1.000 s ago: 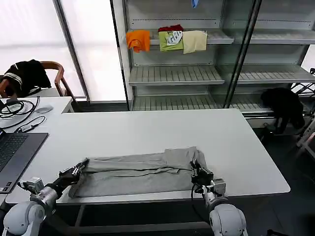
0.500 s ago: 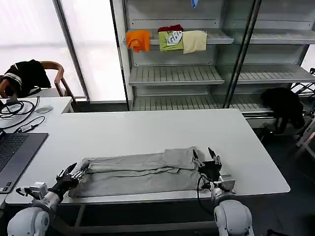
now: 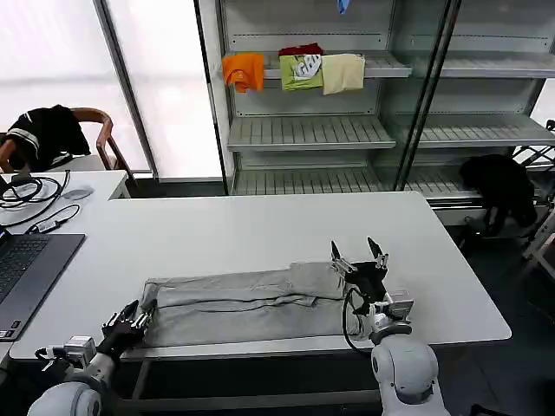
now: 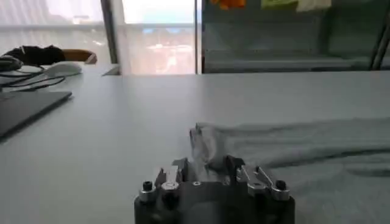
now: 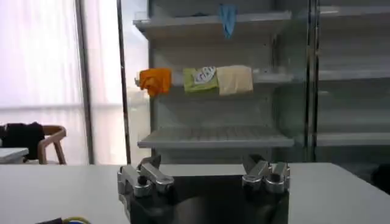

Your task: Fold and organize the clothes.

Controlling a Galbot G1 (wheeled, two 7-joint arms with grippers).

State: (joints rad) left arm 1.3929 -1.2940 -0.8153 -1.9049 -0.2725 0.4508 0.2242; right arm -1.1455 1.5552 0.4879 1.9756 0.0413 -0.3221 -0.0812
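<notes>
Left end effector point(image 3: 128, 321) sits low at the near table point(image 3: 260, 225) edge, at the T-shirt point(image 3: 243, 303)'s left end; fingers look closed on its cloth, though I can't tell for sure. In the left wrist view the shirt's bunched end point(image 4: 210, 143) lies straight ahead of it, close.

Shirt is folded into a long band, long axis running left-right along the near edge.

Right end effector point(image 3: 359, 260) is lifted above the shirt's right end, fingers spread wide, empty.

Judgement: each arm has its own end of the band; left is nearer the cloth. Next fold likely brings one end across lengthwise.
</notes>
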